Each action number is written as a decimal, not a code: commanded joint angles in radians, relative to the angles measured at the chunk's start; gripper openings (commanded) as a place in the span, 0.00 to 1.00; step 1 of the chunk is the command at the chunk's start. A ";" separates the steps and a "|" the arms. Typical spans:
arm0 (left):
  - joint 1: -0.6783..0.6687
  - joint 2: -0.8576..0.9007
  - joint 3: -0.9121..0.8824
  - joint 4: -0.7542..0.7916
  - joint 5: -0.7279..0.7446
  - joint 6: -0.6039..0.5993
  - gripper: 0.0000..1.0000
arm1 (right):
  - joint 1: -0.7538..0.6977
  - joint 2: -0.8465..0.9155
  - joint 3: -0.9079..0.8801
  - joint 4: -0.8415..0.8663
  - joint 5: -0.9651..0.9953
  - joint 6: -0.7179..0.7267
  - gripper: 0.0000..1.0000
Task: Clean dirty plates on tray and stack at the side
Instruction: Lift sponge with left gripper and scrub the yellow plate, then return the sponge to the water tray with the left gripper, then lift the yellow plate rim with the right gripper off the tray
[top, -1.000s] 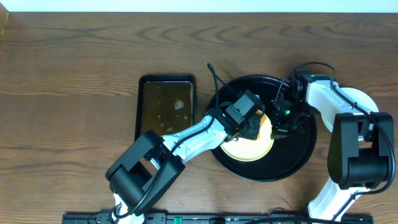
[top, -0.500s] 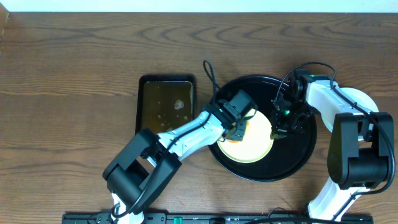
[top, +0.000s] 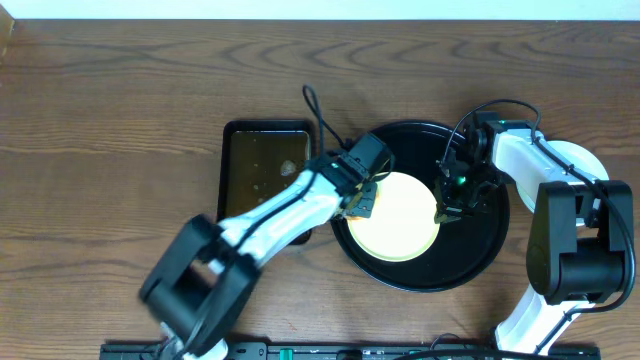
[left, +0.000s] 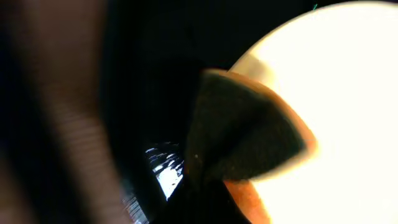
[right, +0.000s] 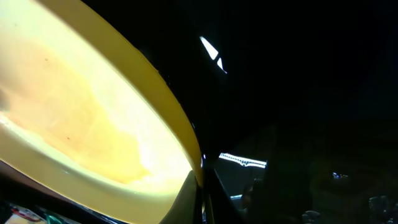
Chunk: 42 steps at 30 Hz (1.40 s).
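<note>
One pale yellow plate (top: 400, 218) lies in the round black tray (top: 480, 255). My right gripper (top: 446, 207) is shut on its right rim, and in the right wrist view the fingers pinch the yellow plate (right: 81, 118) at its edge (right: 200, 186). My left gripper (top: 364, 194) is over the tray's left rim, shut on a dark sponge with an orange edge (top: 358, 207). Through the left wrist camera the sponge (left: 242, 137) sits at the edge of the bright plate (left: 342, 87), above the left gripper (left: 205, 208).
A rectangular dark pan (top: 236, 160) with liquid and a small scrap (top: 288, 168) stands left of the tray. A pale plate (top: 582, 160) lies on the table right of the tray, partly under the right arm. The wooden table (top: 110, 130) stretches to the left.
My left gripper has carried the sponge left across the yellow plate, from the plate's middle to the tray's left rim. The right gripper and the plate have stayed put.
</note>
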 joint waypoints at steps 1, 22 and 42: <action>0.026 -0.168 -0.002 -0.028 -0.071 0.022 0.08 | 0.005 -0.027 -0.003 0.023 0.030 0.019 0.01; 0.240 -0.238 -0.034 -0.142 -0.149 0.017 0.08 | 0.018 -0.026 -0.024 0.127 -0.215 -0.073 0.01; 0.240 -0.238 -0.034 -0.153 -0.149 0.017 0.08 | -0.037 -0.114 -0.020 0.187 -0.314 -0.158 0.01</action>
